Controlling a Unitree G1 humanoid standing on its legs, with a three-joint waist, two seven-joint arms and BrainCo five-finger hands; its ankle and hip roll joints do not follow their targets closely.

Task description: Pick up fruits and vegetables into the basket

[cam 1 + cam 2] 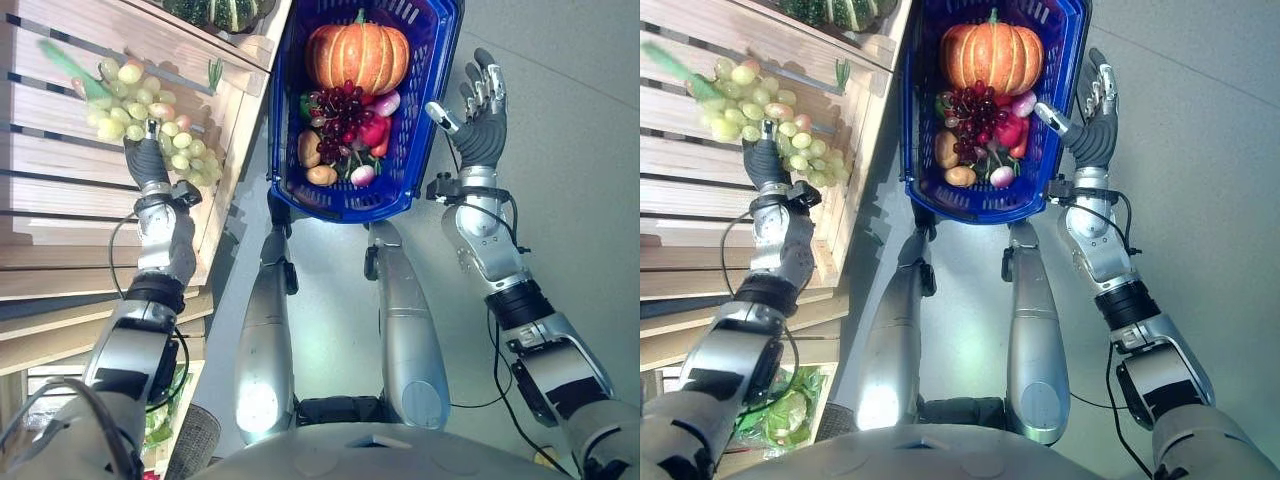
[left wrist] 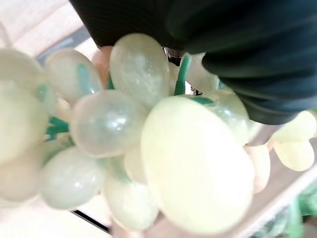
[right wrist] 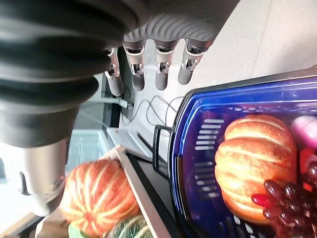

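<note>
The blue basket [image 1: 922,150] holds an orange pumpkin [image 1: 992,55] at its far end, with a bunch of dark red grapes [image 1: 975,112] just before it and small mixed vegetables around them. To the basket's left stands a wooden slatted crate [image 1: 700,170], over which the left hand [image 1: 764,160] grips a bunch of green grapes [image 1: 765,115]. Just right of the basket, the right hand [image 1: 1090,125] is raised, fingers straight, holding nothing.

Light: bright all over.
Glare: white shine on floor [image 1: 330,250] under blue basket [image 1: 440,60].
Shadows: soft, on floor beside wooden shelf [image 1: 60,200].
Blur: green grapes [image 2: 148,163] fuzzy up close.
</note>
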